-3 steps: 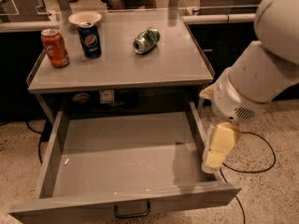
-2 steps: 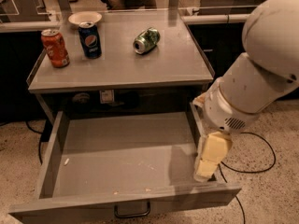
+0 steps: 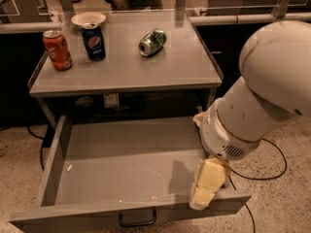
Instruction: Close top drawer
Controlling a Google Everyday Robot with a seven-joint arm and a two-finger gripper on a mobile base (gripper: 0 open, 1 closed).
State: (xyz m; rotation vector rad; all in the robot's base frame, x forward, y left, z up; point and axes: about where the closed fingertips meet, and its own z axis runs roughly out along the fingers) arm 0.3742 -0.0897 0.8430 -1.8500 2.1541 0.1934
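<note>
The top drawer (image 3: 121,161) is a wide, shallow grey metal drawer, pulled far out from under the table top and empty but for a few crumbs. Its dark wire handle (image 3: 137,220) sits centred on the front panel at the bottom edge of the view. My gripper (image 3: 206,186), pale yellow, hangs from the big white arm (image 3: 252,106) at the drawer's front right corner, just inside or over the front rim. The arm covers the drawer's right wall.
On the grey table top (image 3: 184,67) stand an orange can (image 3: 57,49) and a blue Pepsi can (image 3: 93,41); a green can (image 3: 151,41) lies on its side, and a white bowl (image 3: 88,18) sits at the back. A black cable (image 3: 272,171) runs over the speckled floor.
My arm and gripper have moved left and towards the drawer's front right corner, coming lower over the front rim. The drawer has stayed open in the same place.
</note>
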